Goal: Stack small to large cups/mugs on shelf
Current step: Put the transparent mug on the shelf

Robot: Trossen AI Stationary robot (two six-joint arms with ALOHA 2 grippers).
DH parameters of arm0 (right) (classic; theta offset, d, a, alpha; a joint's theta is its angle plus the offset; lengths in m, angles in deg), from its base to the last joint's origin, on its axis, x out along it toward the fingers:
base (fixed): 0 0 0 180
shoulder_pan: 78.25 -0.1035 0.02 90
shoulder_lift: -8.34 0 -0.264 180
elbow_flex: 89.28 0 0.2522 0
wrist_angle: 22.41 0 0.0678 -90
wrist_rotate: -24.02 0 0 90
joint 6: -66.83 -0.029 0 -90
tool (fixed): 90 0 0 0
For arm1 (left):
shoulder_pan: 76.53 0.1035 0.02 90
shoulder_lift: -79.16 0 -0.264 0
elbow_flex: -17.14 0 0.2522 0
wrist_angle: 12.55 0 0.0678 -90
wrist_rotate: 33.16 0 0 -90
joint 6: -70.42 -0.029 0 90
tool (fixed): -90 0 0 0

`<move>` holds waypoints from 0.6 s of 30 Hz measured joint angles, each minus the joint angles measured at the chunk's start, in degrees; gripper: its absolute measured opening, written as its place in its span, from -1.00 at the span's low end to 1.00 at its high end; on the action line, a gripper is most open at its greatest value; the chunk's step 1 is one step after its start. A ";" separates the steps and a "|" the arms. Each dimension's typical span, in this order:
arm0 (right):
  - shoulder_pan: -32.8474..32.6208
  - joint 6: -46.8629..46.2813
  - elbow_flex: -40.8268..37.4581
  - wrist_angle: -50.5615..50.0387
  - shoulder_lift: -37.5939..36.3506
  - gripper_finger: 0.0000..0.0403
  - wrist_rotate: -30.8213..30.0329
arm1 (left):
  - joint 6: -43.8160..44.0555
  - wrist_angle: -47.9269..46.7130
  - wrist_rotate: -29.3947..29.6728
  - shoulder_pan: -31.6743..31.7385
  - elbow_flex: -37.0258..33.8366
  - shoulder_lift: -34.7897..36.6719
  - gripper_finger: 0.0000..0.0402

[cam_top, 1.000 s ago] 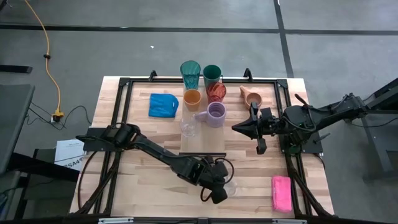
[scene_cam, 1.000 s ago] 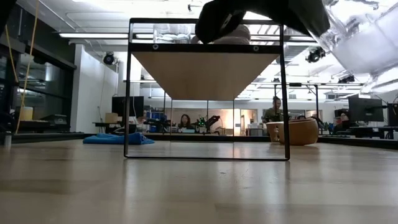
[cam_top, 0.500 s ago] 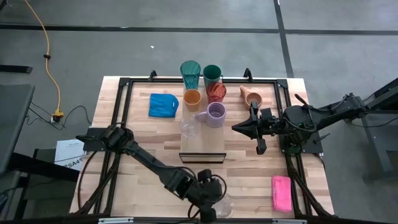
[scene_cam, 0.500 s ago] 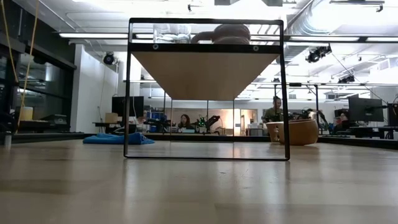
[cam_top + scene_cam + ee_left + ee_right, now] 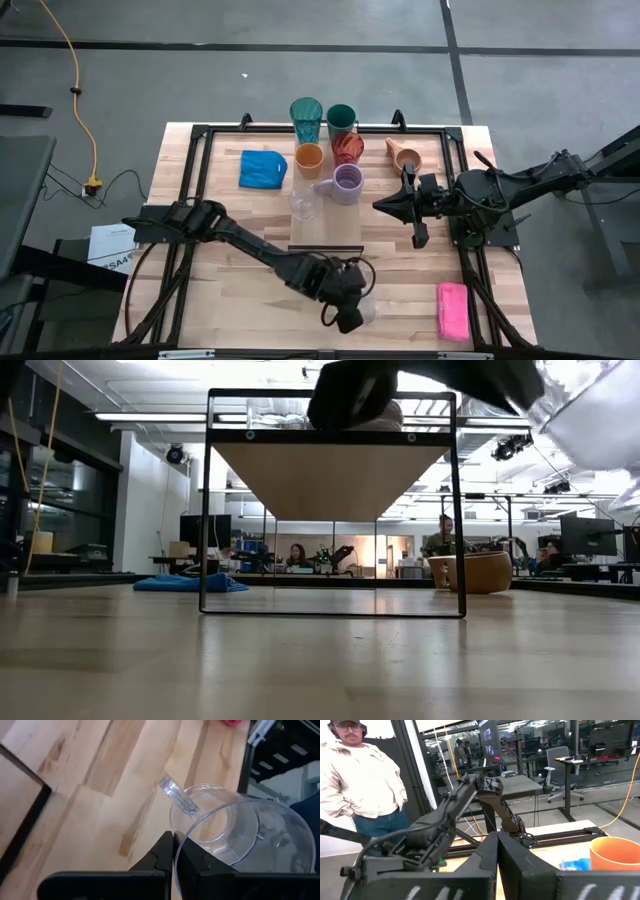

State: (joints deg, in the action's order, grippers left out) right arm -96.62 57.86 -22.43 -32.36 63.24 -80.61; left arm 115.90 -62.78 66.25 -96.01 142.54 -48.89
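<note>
High view: left gripper near the table's front edge, fingers clamped on the rim of a clear glass, which is lifted and tilted in the low view. Right gripper waits right of the shelf, fingers pressed together, holding nothing. Teal tumbler, green cup, red cup, orange cup, lavender mug, second glass clustered behind the shelf; tan mug upright further right
</note>
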 joint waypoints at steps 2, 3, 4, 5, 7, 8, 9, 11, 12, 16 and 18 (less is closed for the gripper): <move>0.00 0.02 0.01 -0.13 0.00 -1.00 0.00 | -0.28 0.22 0.67 -0.86 0.13 -0.48 -1.00; 0.00 0.02 0.01 -0.13 0.00 -1.00 0.00 | -0.52 -0.26 1.53 -1.31 0.12 -0.66 -1.00; 0.00 0.02 0.01 -0.12 0.00 -1.00 0.00 | -0.70 -0.92 2.15 -1.82 0.04 -0.83 -1.00; 0.00 0.03 -0.01 -0.15 0.00 -1.00 0.00 | -0.80 -1.07 2.41 -2.21 -0.02 -0.90 -1.00; 0.00 0.04 -0.01 -0.16 0.00 -1.00 0.00 | -0.89 -1.39 2.72 -2.96 0.06 -0.91 -1.00; 0.00 0.15 0.01 -0.15 0.00 -1.00 0.00 | -0.88 -1.50 3.11 -3.30 0.17 -1.20 -1.00; 0.00 0.31 -0.01 -0.14 -0.01 -1.00 0.00 | -0.88 -1.93 3.73 -3.58 0.17 -1.46 -1.00; 0.00 0.45 0.01 -0.14 -0.01 -1.00 0.00 | -0.86 -3.92 4.88 -3.55 -0.05 -1.85 -1.00; 0.00 0.45 0.00 -0.16 -0.02 -1.00 0.00 | -0.60 -4.30 5.12 -3.44 -0.07 -2.06 -1.00; 0.00 0.46 -0.01 -0.12 -0.02 -1.00 0.00 | 0.00 -6.66 4.80 -2.05 0.04 -2.62 -1.00; 0.00 0.46 0.01 -0.13 -0.01 -1.00 0.00 | 0.00 -6.66 4.07 -1.38 0.04 -3.09 -1.00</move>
State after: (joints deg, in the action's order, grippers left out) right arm -96.62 58.32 -22.42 -32.50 63.22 -80.61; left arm 115.90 -69.44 70.32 -97.39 142.58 -51.97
